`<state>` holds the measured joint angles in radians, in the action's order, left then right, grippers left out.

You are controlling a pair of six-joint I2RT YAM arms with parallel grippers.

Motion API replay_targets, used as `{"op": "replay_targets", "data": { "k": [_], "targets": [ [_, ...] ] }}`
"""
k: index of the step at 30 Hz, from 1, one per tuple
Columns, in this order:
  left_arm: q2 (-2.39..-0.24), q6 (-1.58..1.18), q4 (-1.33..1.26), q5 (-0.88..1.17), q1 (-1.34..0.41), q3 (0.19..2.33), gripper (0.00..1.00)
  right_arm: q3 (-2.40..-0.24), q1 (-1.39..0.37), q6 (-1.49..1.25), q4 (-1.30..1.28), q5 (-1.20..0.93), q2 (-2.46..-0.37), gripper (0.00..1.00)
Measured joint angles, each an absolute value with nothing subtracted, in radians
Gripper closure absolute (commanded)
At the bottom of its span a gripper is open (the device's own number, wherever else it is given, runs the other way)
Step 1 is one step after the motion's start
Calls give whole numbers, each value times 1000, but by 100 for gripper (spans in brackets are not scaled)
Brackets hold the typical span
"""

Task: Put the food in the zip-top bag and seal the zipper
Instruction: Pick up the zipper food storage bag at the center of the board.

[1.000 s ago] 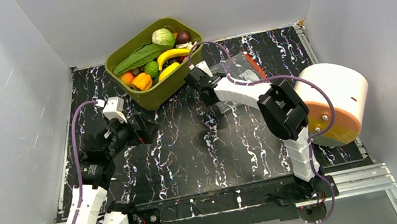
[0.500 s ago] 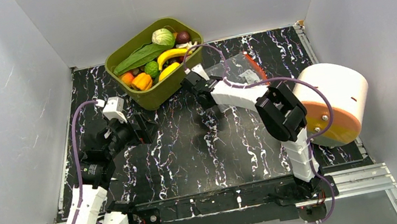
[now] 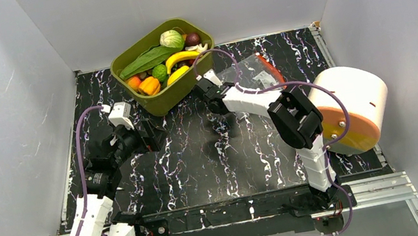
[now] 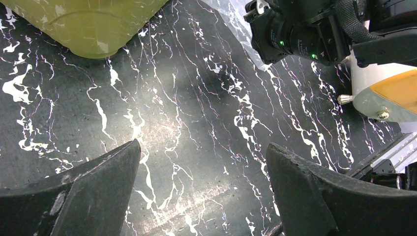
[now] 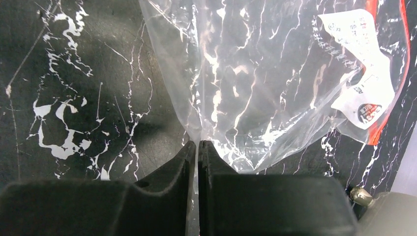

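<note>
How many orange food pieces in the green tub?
2: bigger orange piece by the green tub's near wall, smaller orange piece just left of it. Others may be buried.

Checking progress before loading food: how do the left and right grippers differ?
Left gripper is wide open, holding nothing; right gripper is shut on the bag's edge. Left gripper faces table near the tub; right gripper faces the bag. Only the right one sits low over the table.

A white label (image 5: 363, 66) on the zip-top bag (image 5: 255, 98), beside the zipper (image 5: 404, 49), carries small print and a round logo, too blurred to read.
</note>
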<state>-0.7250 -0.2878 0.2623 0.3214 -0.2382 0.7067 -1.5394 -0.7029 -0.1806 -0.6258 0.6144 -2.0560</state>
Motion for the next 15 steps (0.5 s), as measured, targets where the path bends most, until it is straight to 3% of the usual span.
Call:
{"op": "replay_targets", "data": {
  "k": [8,15],
  "targets": [
    [-726,-288,262,321,-238,704,2,-1488,-703,-172,-620,599,-2038,100],
    [-711,-286,237,327,-238,664,2,-1374,-710,-174,-643,513,-1841,100]
  ]
}}
